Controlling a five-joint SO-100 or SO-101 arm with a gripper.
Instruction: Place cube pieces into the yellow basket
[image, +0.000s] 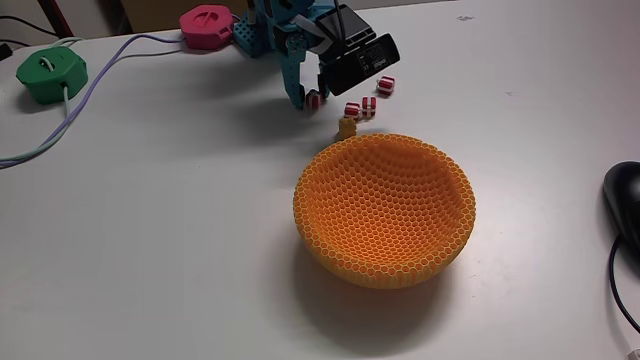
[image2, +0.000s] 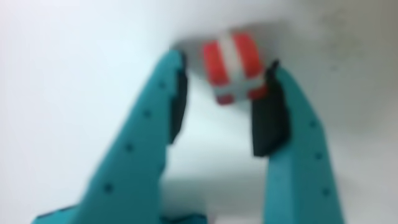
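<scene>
I am looking at the small red cube with a white stripe that is sitting on the white table right between the tips of the teal two-finger end effector; in the wrist view it is lying toward the right finger, seemingly touching its dark pad, while a gap is showing on the side of the left finger. The fingers are standing spread, not yet pinching it, so I am judging that the coming move is a simple closing around the cube where it lies. The picture is blurred, but the cube is reading as glossy red with a white band crossing its faces. In the fixed view this same cube is lying at the end effector, behind the large orange-yellow honeycomb-mesh basket, which is appearing empty. Other striped cubes and one yellow-orange cube are lying nearby, the latter just beside the basket's far rim. Farther out, a pink puck and a green puck with cables are resting, and a black mouse at the right edge.
</scene>
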